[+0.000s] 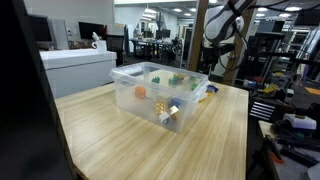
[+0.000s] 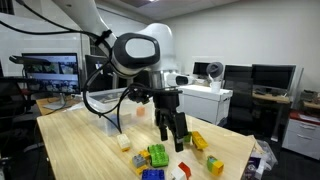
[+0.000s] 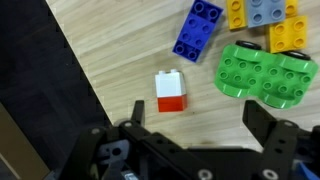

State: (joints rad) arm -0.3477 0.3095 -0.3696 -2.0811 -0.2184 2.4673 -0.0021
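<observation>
My gripper (image 3: 200, 115) is open and empty, its two black fingers pointing down at the wood surface. It hangs above loose toy bricks in both exterior views (image 2: 172, 138) (image 1: 216, 62). In the wrist view a red and white brick (image 3: 171, 91) lies just ahead of the left finger. A large green brick (image 3: 265, 72) lies ahead of the right finger. A blue brick (image 3: 198, 30) and yellow bricks (image 3: 290, 35) lie farther off. A clear plastic bin (image 1: 130, 72) on the wooden table (image 1: 110, 140) holds several coloured bricks, below and in front of the gripper.
In an exterior view green (image 2: 158, 155), blue (image 2: 152, 174) and yellow (image 2: 198, 140) bricks lie near the table's edge. A white cabinet (image 1: 75, 65) stands behind the table. Desks with monitors (image 2: 268, 78) and office chairs surround it.
</observation>
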